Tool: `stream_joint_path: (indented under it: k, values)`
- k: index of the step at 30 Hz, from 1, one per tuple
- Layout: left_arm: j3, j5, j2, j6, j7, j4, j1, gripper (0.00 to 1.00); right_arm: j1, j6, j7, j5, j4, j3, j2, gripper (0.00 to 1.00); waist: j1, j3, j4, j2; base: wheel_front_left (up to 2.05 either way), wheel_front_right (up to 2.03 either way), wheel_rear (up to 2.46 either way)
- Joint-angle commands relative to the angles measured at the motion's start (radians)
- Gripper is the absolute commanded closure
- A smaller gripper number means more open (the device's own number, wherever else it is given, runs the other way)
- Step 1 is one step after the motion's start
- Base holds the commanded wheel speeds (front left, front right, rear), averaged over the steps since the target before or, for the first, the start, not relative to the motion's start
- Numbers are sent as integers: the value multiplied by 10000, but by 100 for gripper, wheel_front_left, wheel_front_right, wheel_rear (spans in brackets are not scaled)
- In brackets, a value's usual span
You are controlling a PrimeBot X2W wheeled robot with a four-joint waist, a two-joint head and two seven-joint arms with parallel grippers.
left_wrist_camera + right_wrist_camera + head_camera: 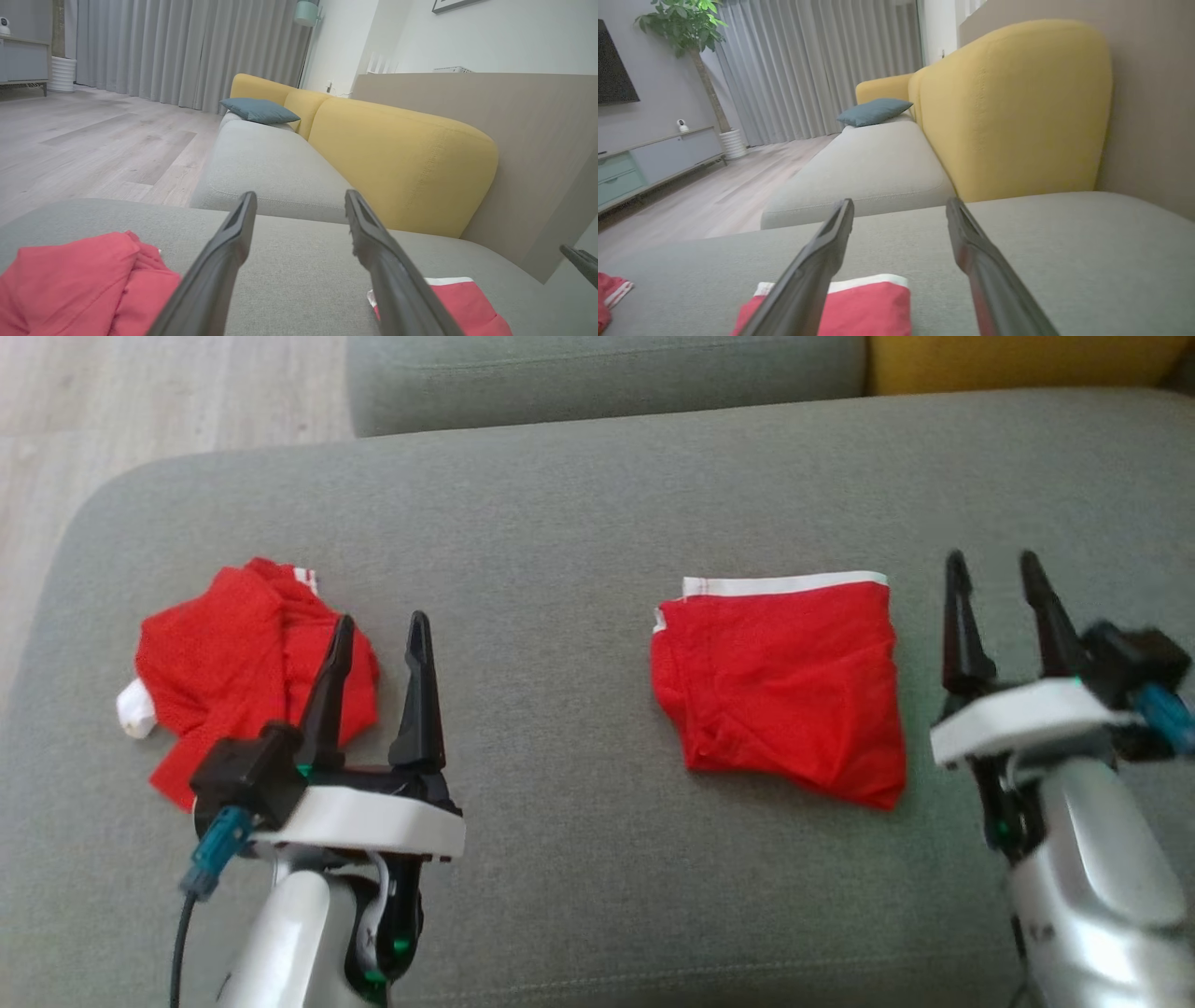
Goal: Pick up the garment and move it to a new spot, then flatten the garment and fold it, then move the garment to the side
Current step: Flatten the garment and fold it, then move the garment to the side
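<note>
Two red garments lie on the grey sofa cushion [560, 523]. A folded one with a white waistband [784, 686] rests right of centre and also appears as the folded garment [864, 308] in the right wrist view and the folded garment [460, 305] in the left wrist view. A crumpled one [238, 663] lies at the left, seen too as the crumpled garment [79, 284]. My left gripper [378, 635] hovers open just right of the crumpled one, holding nothing. Beside the folded garment's right edge, my right gripper [994, 574] stands open and empty.
A second grey cushion [607, 373] and a yellow backrest [1018, 359] lie beyond. Wooden floor [140, 401] shows past the cushion's left edge. A blue pillow [259, 109] sits far along the sofa.
</note>
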Motion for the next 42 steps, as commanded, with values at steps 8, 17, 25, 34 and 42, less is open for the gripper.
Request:
stream_joint_path:
  k: [8, 17, 25, 34, 42]
  values:
    - [-33, 254, 64, -101, -53, -350, -712, 0, 1647, 65, 223, -1555, -2838, -774, 567, 0, 0, 340, -350, 0, 0, 0, 0]
    - [-98, 330, 64, -105, -53, -277, -635, 0, 2185, 65, 366, -1271, -3383, -674, 619, 0, 0, 543, -450, 0, 0, 0, 0]
    - [-232, 308, 64, -165, -53, -287, -788, 0, 1955, 65, 1002, -941, -2974, -488, 621, 0, 0, 891, -267, 0, 0, 0, 0]
    - [-481, 441, 64, -316, -53, -57, -975, 0, 1202, 65, 1481, -264, -1199, -443, 621, 0, 0, 1594, 216, 0, 0, 0, 0]
    - [-550, 456, 64, -362, -53, 12, -1060, 0, 487, 65, 1413, -366, 447, -646, 622, 0, 0, 1870, 563, 0, 0, 0, 0]
